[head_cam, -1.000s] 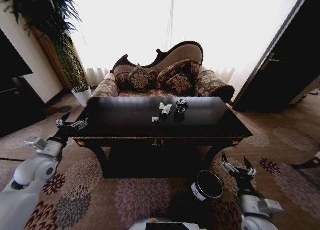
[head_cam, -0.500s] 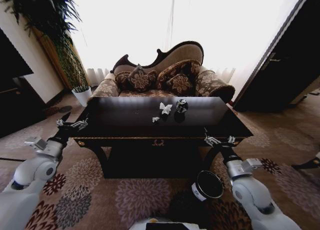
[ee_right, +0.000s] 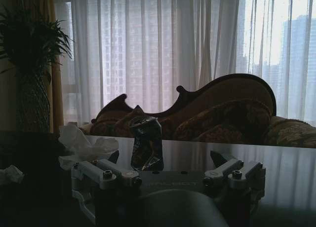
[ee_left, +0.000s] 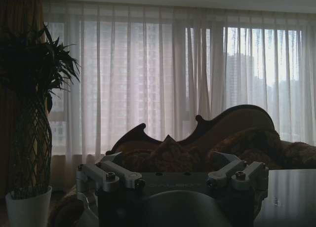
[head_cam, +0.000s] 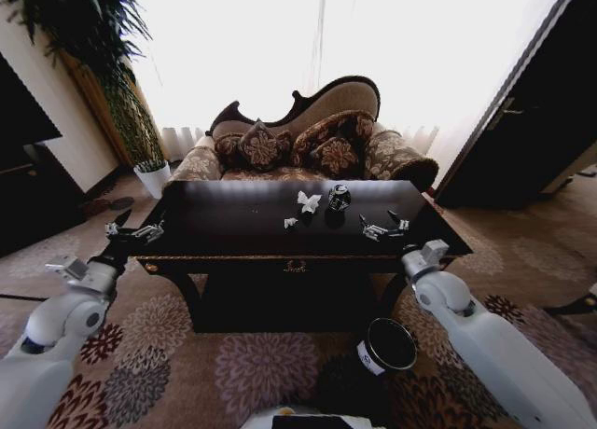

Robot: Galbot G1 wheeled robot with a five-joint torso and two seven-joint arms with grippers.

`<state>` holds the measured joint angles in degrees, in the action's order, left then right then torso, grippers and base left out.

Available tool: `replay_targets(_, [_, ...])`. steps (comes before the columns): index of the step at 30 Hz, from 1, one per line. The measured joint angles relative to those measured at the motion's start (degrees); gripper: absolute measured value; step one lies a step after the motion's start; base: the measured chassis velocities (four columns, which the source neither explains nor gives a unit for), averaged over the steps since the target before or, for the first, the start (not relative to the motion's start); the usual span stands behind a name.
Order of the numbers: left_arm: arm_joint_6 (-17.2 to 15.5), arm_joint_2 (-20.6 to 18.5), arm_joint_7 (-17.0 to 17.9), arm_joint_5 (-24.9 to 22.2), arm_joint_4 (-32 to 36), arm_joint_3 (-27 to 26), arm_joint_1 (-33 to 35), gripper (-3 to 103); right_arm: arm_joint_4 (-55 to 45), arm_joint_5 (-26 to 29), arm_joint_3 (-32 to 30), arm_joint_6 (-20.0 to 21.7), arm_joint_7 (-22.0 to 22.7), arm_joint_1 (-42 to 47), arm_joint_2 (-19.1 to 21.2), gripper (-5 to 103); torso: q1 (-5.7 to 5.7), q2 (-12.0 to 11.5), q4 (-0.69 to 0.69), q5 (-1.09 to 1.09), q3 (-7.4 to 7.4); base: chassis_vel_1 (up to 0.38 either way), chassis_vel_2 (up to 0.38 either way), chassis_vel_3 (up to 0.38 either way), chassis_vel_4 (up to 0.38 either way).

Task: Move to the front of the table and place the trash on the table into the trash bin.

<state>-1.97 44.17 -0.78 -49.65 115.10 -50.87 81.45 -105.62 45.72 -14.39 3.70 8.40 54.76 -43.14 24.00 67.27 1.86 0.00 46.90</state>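
Note:
The table (head_cam: 233, 226) with its glossy black top stands straight ahead. On its middle lies the trash: a crumpled white tissue (head_cam: 309, 201), a smaller tissue scrap (head_cam: 290, 223) and a dark drink can (head_cam: 339, 198). My right gripper (head_cam: 384, 227) hovers open over the right part of the tabletop, a short way right of the can. In the right wrist view the can (ee_right: 146, 143) stands upright just beyond the open gripper (ee_right: 167, 164), with the tissue (ee_right: 79, 145) beside it. My left gripper (head_cam: 135, 231) is open at the table's front left corner. The black trash bin (head_cam: 387, 346) stands on the carpet below my right arm.
A patterned sofa (head_cam: 308, 145) with cushions stands behind the table, before a curtained window. A white plant pot (head_cam: 153, 177) with a tall plant is at the back left. A dark cabinet (head_cam: 28, 182) lines the left wall, and a dark door (head_cam: 522, 140) is on the right.
My right arm has risen from beside the trash bin and reached forward over the table's right part, towards the can. The left arm has not moved.

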Motion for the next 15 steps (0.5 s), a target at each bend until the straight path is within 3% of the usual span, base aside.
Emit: replay_targets(15, [0.0,0.0,0.0,0.0,0.0,0.0,0.0,100,11.1,1.9,15.3,0.6,0.1,-17.4,-1.5,100,0.0,0.0,0.0,0.01,0.0,0.0,0.0,0.0,0.0])
